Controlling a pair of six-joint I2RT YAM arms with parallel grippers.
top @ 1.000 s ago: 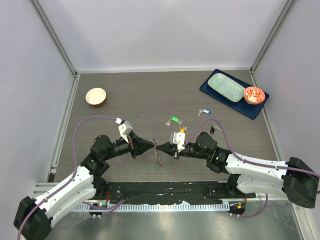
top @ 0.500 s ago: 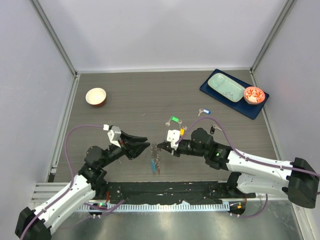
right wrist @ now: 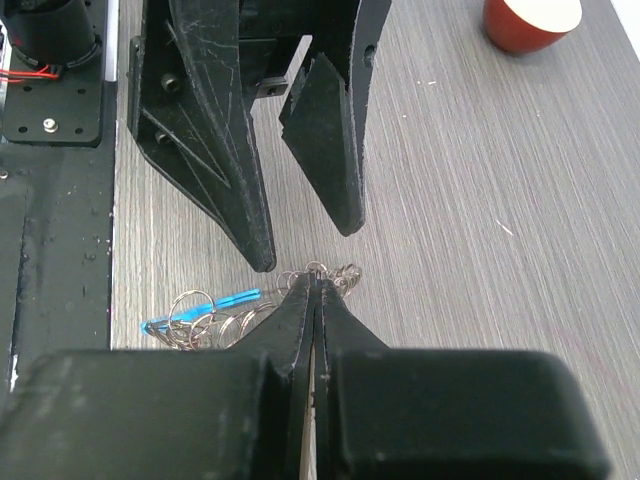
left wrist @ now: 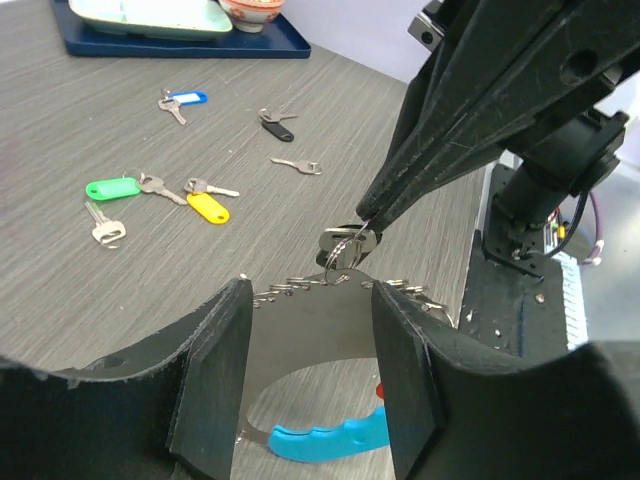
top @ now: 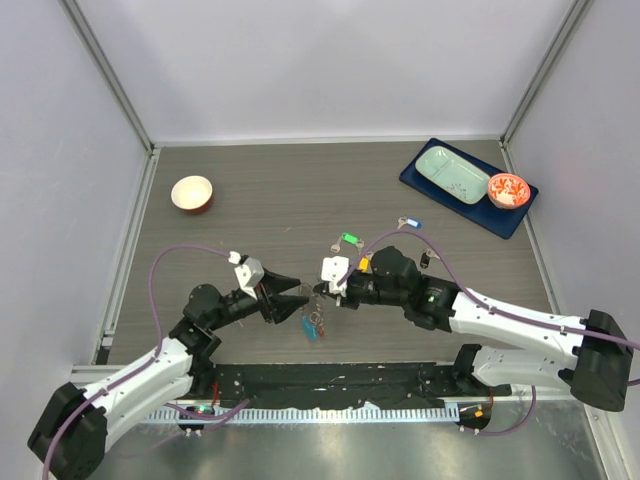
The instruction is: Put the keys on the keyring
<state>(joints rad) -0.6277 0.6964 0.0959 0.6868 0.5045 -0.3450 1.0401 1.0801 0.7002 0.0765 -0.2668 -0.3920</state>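
Table (top: 250, 190): grey wood grain, with the work at its front middle. The tray (top: 480, 215) at far right and the bowl (top: 192, 192) at far left sit well apart from that spot. Neither concerns you here.

Right tool (right wrist: 313, 285): the jaws are pressed together on a silver key with a ring of the keyring (right wrist: 200, 315) at its head, so the chain and blue strap trail from that pinch. Likely reason: gripping the key lets you work it onto the ring. Whether the strap end rests on the table cannot be told.

Left tool (left wrist: 312, 300): the jaws stand apart and hold nothing, with one finger on each side of the chain just below the pinch. It reads as you lining up a second grip, to steady or spread a ring.

Keys (left wrist: 207, 207): a silver one can be seen at the keyring's top ring. Green, yellow, black, blue and plain silver ones lie scattered on the table beyond the right tool, near it but untouched. The task looks under way, since you have a key in hand.
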